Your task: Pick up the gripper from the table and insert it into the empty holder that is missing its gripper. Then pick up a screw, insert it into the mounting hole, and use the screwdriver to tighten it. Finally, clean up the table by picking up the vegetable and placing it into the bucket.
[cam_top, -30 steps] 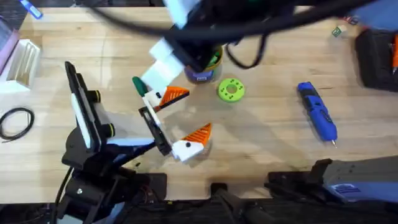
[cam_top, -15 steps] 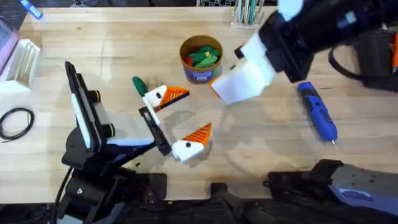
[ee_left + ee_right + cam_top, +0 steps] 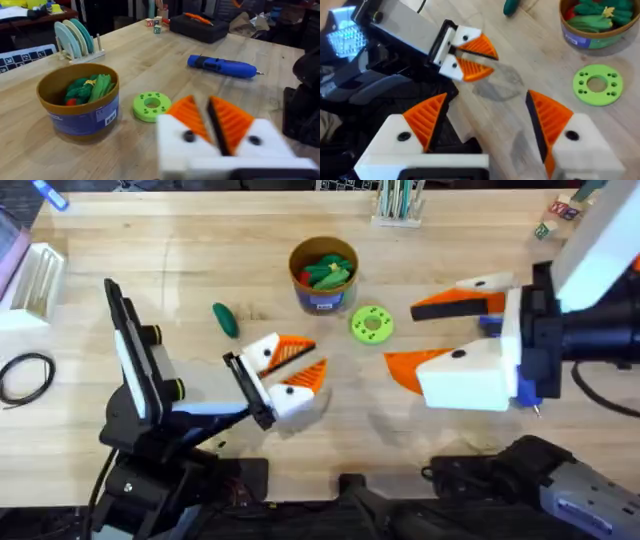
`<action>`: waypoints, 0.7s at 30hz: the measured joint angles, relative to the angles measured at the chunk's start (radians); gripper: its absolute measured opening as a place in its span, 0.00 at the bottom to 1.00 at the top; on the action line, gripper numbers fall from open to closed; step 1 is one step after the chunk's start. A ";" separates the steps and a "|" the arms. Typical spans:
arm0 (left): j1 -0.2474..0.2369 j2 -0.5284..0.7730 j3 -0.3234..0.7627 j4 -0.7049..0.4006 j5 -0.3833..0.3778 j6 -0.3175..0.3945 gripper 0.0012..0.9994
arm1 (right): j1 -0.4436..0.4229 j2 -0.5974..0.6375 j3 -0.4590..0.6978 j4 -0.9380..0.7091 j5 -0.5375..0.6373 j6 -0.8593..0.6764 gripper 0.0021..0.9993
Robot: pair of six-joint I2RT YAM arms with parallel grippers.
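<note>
My left gripper (image 3: 300, 363) rests low on the table left of centre, its orange ribbed pads (image 3: 227, 120) drawn together with nothing between them. Wide open, my right gripper (image 3: 403, 335) hangs over the right side, fingertips pointing at the bright green disc (image 3: 371, 324). It covers most of the blue screwdriver (image 3: 222, 66). The dark green vegetable (image 3: 226, 319) lies left of the bucket (image 3: 323, 302), which holds several green toy vegetables. Every white holder (image 3: 572, 137) I see carries an orange pad. A loose gripper piece and a screw are out of view.
A white tray and a black cable loop (image 3: 25, 375) sit at the far left. A plate rack (image 3: 398, 205) and small blocks (image 3: 555, 220) are along the back edge. A black case (image 3: 197, 25) lies behind the screwdriver.
My right arm has swung from above the bucket out to the right and now hangs open over the screwdriver. The left gripper's fingers have come together.
</note>
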 joint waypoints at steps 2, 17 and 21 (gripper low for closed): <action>0.000 0.000 0.000 0.000 0.000 0.004 0.04 | -0.014 -0.018 -0.022 0.002 -0.012 0.011 0.95; 0.000 0.000 0.000 0.000 0.000 0.006 0.01 | -0.242 0.194 -0.040 -0.167 0.306 0.071 0.99; 0.000 0.000 0.000 0.000 -0.001 0.006 0.01 | -0.415 0.270 -0.043 -0.168 0.475 0.071 0.99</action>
